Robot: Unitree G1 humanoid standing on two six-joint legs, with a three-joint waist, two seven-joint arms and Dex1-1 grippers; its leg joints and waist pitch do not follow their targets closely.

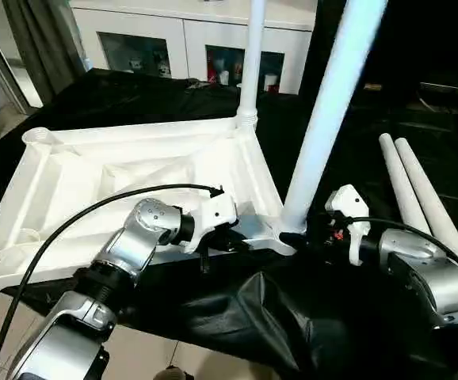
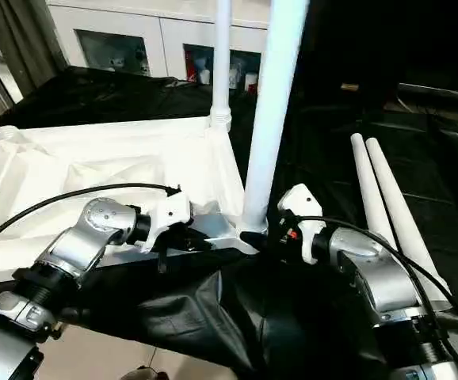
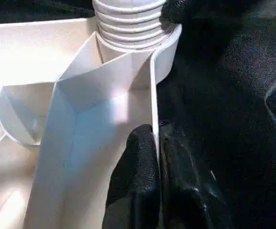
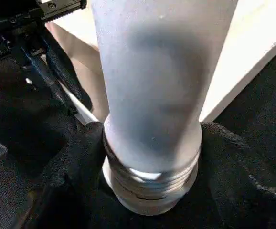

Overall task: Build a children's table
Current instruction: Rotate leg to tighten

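The white tabletop (image 1: 134, 170) lies upside down on the black cloth, ribs up. One leg (image 1: 249, 63) stands upright in its far right corner socket. A second leg (image 1: 332, 111) stands tilted in the near right corner socket (image 1: 280, 233), its threaded end (image 4: 147, 191) showing. My right gripper (image 4: 152, 143) is low around this leg's base, its fingers (image 4: 71, 171) pressed to both sides. My left gripper (image 3: 157, 157) is shut on the tabletop's near rim (image 3: 153, 95), just left of that corner. Two more legs (image 1: 419, 190) lie side by side on the cloth to the right.
A white cabinet (image 1: 189, 39) with glass doors stands behind the table, and a curtain (image 1: 39, 39) hangs at the back left. The black cloth (image 1: 261, 317) droops over the front table edge above the tiled floor (image 1: 166, 348). My left gripper's body (image 4: 33, 19) sits close beside the held leg.
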